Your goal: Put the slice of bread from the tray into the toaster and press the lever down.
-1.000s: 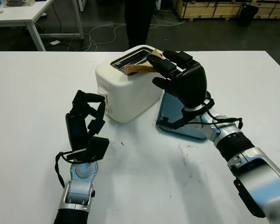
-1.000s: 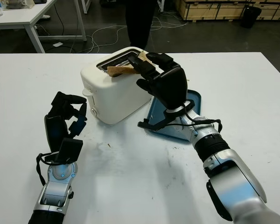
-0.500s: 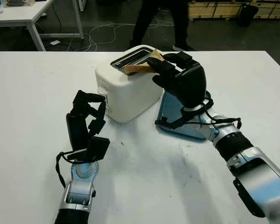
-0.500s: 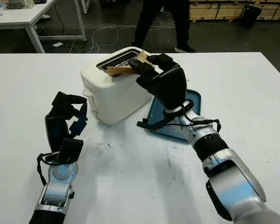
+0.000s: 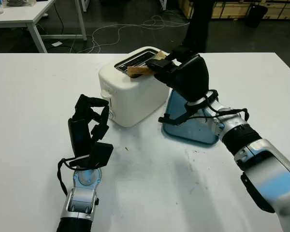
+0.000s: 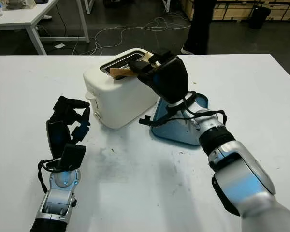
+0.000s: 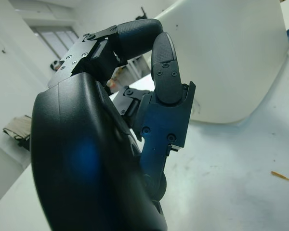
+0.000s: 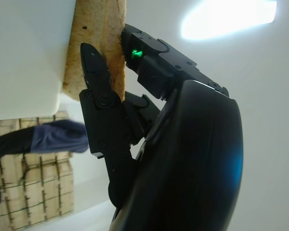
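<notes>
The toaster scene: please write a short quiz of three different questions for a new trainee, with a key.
1. True or false: the slice of bread lies flat on the blue tray.
2. Which hand grips the bread? A. left hand B. right hand
3. Fill the gap: the left hand is on the near side of the ___.

Key
1. False: it is at the top of the toaster, only partly in a slot.
2. B
3. toaster
</notes>
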